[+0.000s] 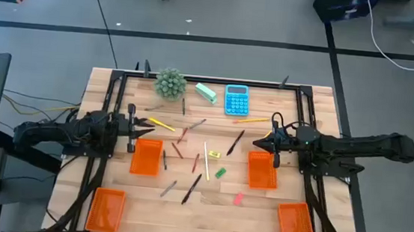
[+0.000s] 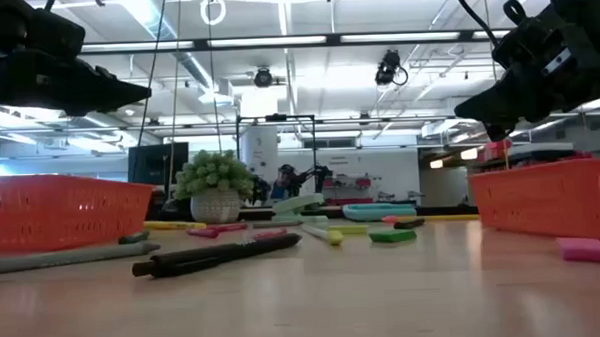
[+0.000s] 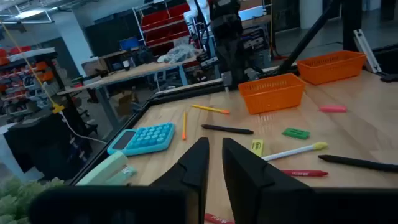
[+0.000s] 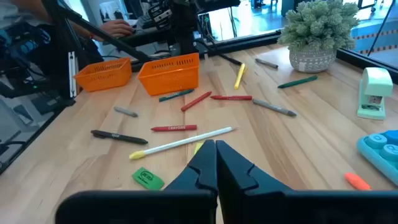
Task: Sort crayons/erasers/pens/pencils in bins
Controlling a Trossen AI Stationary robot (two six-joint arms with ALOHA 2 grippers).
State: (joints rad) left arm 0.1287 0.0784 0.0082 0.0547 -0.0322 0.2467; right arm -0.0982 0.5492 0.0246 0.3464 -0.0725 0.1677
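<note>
Black pens (image 2: 218, 253) lie nearest in the low view, one pink eraser (image 2: 585, 248) near the right edge. Crayons (image 1: 183, 135), pencils (image 1: 206, 159) and erasers scatter mid-surface (image 1: 207, 199) between four orange bins (image 1: 145, 157), contents unreadable. Left gripper (image 3: 213, 163) hovers slightly parted; right gripper (image 4: 216, 158) pressed together, both empty.

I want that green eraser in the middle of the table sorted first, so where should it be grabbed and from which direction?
Take the green eraser across its two long sides, descending from straight above: it is a small block lying flat with bare wood around it. The right end effector, fingers together now, hangs nearest; it would need to open first.
</note>
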